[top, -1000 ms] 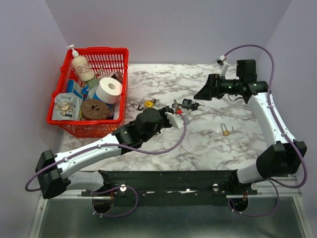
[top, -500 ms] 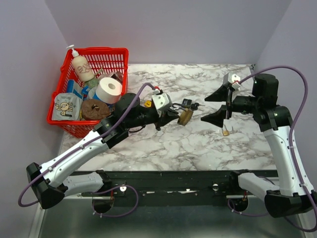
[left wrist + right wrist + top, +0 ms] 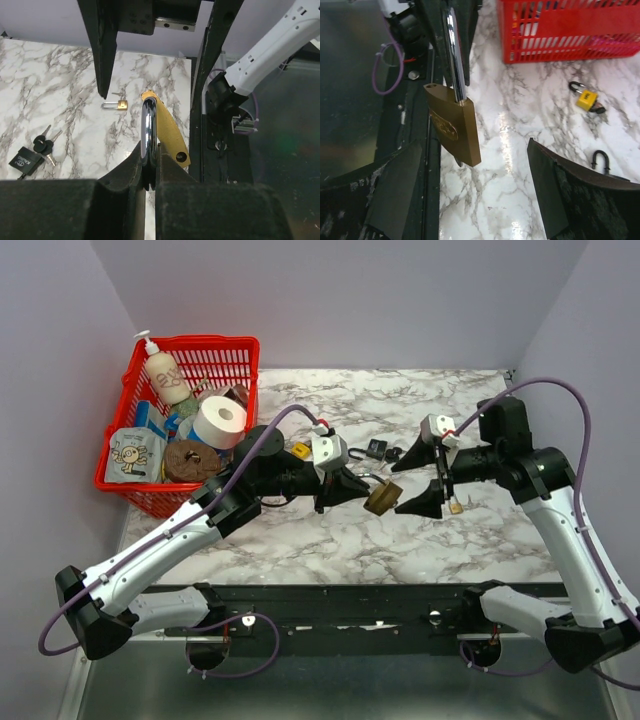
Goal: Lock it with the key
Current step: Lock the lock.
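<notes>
Padlock [image 3: 381, 498] in air over tabletop [image 3: 480, 540] middle, tilted. Left gripper [image 3: 355, 487] jaws clamped on chrome shackle; right gripper [image 3: 418, 482] jaws wide apart around body, not touching. Judged heavy, stiff, slippery; take flat brass sides. Keys [image 3: 383, 451] near tabletop middle.

Large brass-gold padlock [image 3: 454, 131]: gold body, chrome-silver shackle.
Marble-pattern tabletop [image 3: 330, 530]: white, grey veining.
Plastic mesh basket [image 3: 222, 343]: red.
Small yellow padlock [image 3: 586, 97]: yellow body.
Left tool [image 3: 352, 487], right tool [image 3: 413, 482]: black.
Arm cables [image 3: 560, 385]: purple.
</notes>
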Action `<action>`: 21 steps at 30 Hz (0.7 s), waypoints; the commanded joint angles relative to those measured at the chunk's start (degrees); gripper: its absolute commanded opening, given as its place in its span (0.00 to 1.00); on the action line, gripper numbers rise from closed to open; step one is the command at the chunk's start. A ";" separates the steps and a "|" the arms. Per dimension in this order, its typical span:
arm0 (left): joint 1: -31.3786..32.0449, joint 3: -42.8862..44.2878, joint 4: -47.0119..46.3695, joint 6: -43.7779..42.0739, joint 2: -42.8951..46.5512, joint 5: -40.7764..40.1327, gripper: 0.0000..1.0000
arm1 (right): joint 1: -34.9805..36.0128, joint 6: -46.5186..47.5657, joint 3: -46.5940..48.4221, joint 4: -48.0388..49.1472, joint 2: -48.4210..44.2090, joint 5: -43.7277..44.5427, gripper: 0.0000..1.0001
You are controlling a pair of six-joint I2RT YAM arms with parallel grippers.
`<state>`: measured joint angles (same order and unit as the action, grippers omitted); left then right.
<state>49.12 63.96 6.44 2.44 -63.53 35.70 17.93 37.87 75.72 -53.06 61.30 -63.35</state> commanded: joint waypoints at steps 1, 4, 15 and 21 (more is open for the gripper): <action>-0.26 1.52 -8.63 -4.19 2.09 7.00 0.00 | 3.15 6.60 3.38 -13.72 3.38 -6.69 0.93; 0.09 1.43 -9.07 -4.72 1.83 10.61 0.00 | 5.79 6.43 2.41 -14.10 4.18 -8.01 0.93; 0.80 -0.68 -11.89 -7.09 2.70 6.93 0.00 | 10.89 -9.21 -0.84 -2.32 3.74 -11.62 0.56; 0.71 -0.34 -6.81 -8.23 3.15 5.96 0.21 | 10.98 -6.93 1.18 -7.22 5.84 -10.56 0.06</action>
<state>50.28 62.81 2.20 -2.31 -62.24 42.70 28.49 32.62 75.35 -57.60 66.06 -71.94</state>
